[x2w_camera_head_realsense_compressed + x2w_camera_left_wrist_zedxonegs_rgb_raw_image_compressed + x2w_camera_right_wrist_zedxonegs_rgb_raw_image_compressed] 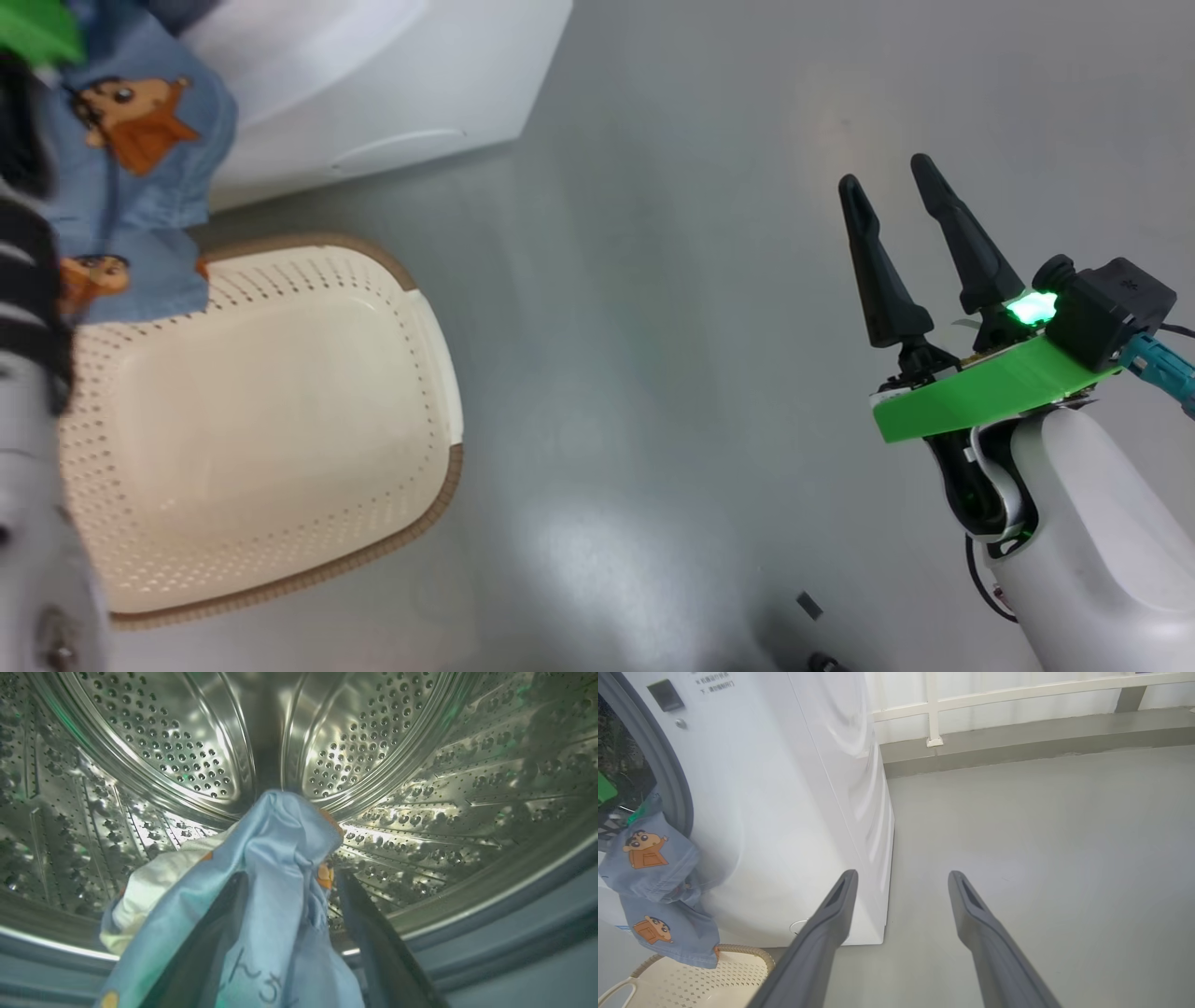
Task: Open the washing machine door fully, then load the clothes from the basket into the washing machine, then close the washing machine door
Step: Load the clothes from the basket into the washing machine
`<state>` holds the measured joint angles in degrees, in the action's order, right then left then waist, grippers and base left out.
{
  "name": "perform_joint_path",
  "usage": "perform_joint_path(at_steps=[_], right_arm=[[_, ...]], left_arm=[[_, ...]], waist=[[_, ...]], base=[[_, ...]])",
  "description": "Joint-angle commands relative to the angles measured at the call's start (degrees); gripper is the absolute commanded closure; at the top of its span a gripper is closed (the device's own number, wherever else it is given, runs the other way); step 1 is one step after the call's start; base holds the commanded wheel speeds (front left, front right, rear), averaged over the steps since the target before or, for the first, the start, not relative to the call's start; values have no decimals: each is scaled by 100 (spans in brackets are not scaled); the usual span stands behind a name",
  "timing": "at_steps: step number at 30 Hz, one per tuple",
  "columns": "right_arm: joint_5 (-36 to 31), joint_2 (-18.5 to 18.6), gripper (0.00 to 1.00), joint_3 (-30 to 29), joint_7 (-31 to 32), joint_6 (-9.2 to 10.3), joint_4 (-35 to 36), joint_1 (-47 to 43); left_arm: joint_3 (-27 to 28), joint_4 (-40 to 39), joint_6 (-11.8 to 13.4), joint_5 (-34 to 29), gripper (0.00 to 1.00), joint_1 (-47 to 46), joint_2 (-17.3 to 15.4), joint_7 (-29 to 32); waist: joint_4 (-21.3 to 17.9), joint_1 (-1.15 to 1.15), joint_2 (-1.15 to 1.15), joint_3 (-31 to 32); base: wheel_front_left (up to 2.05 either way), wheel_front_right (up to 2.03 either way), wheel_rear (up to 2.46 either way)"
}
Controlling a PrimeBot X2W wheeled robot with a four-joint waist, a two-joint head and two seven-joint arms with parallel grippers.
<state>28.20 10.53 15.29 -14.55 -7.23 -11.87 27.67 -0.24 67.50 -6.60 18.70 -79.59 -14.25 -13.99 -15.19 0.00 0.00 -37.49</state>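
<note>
Left gripper [289, 875] is inside the steel drum [163, 732], fingers apart. The light blue garment [275, 830] is draped over and between them, not dropped clear. A cream cloth [140, 891] sits on the left-finger side. We can't tell if it lies on the drum wall or hangs on the finger too.

Right gripper [887, 173] hangs over the floor [700, 280], jaws spread, nothing in them. The basket [261, 420] sits in front of the washing machine [373, 75], and the part we see has nothing in it.

Risks as we read them:
- Pulling the left arm back now likely drags the garment out, since the cloth looks hooked on the fingers.
- In the right wrist view, a good part of the blue garment hangs out over the grey gasket [668, 765], down to the basket rim. Its weight could pull the rest out.
- Shutting the washing machine door on that tail would pinch cloth in the seal, so it probably won't latch.

We'd push the cloth deeper first.
</note>
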Motion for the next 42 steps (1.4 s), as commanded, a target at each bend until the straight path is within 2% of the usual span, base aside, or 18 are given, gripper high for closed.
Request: perform_joint_path(at_steps=[1, 5, 25, 42], right_arm=[[8, 105, 0, 103, -45, -25, 77, -157], [41, 170, 0, 141, -45, -25, 13, -187], [213, 377, 0, 130, -45, -25, -239, -635], [245, 537, 0, -16, -45, -25, -148, -1085]], left_arm=[[12, -67, -38, 64, 0, 312, -143, -66], [6, -146, -64, 125, 0, 718, -70, -95], [66, -2185, -88, 46, 0, 3351, 375, -100], [147, -3928, -88, 157, 0, 5449, 420, -100]], waist=[[186, 0, 0, 326], [298, 0, 0, 646], [846, 0, 0, 2059], [1022, 0, 0, 2866]], base=[[0, 0, 0], [0, 0, 0], [0, 0, 0], [0, 0, 0]])
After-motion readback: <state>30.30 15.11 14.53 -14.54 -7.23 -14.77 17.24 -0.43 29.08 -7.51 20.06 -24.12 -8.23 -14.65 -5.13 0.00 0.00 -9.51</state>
